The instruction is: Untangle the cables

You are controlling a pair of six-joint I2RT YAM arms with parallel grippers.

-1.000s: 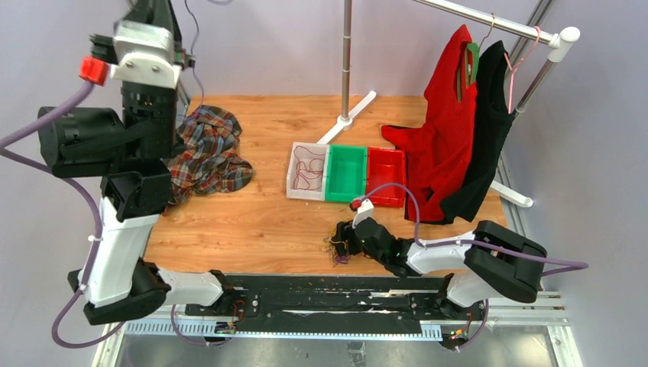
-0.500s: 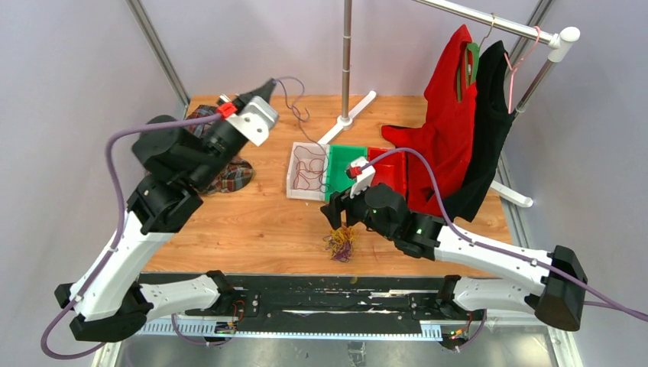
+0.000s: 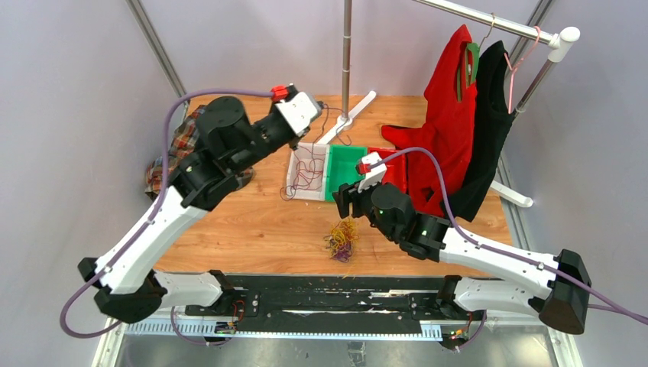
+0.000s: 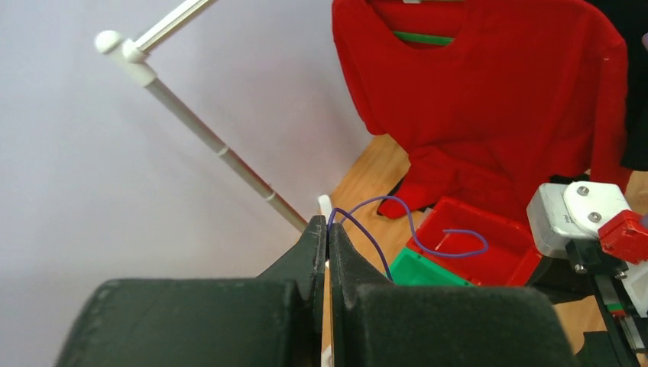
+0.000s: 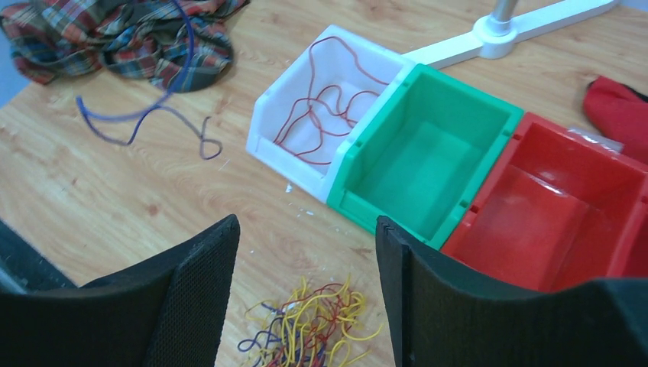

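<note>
- A robotics lab cell: two white robot arms [image 3: 145, 245] are bolted to a black rail [image 3: 328, 294] at a wooden worktop [image 3: 252, 222].
- Plain grey walls [image 3: 69, 115] and metal frame posts [image 3: 157, 53] surround it.
- A clothes rack [image 3: 489, 19] and coloured bins [image 3: 345, 183] stand on the worktop.

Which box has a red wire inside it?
The white box, at the left end of the row: a red wire curls inside. The green box and red box look empty.

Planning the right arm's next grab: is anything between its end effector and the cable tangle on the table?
Nothing visible does. The right end effector stands open, and the tangle lies uncovered just before it on the table.
</note>
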